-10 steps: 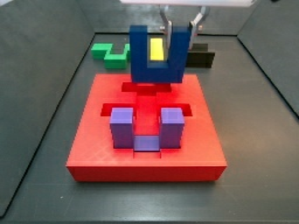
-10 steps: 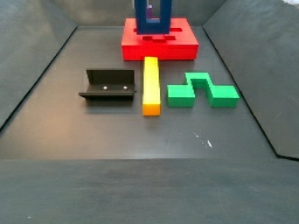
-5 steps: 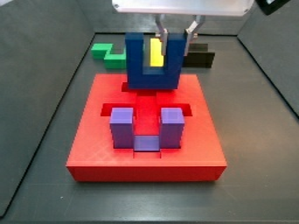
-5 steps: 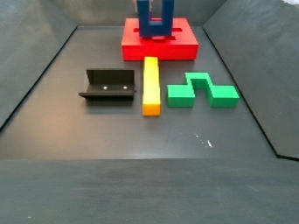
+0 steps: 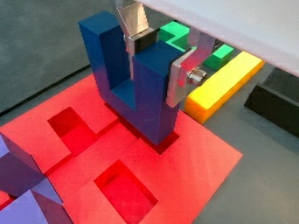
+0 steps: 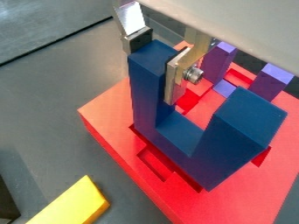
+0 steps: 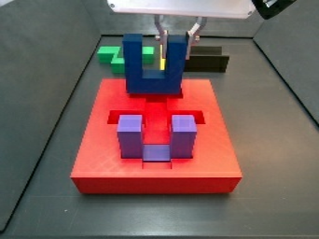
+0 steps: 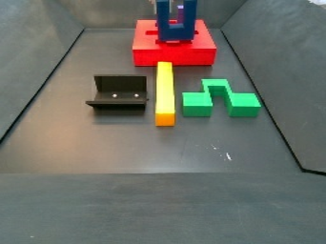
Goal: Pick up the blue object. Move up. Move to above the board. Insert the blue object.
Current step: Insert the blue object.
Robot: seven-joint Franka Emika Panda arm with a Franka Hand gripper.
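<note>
My gripper [image 5: 156,54] is closed on one prong of the dark navy-blue matte plastic U-shaped block [image 5: 132,83], above the far end of the large flat red rectangular board [image 7: 212,149]. Over the last second the block has come down: its base, earlier clear of the board, now hovers just over a recess at the board's far edge, as both wrist views show [image 6: 193,131]. I judge the block not yet inserted; lowering it into the recess comes next. The lighter purple U-shaped block [image 7: 156,135] stands in its own recess nearer the front. The yellow bar [image 8: 165,92] and green block [image 8: 219,99] lie on the dark surface [image 8: 152,152].
</note>
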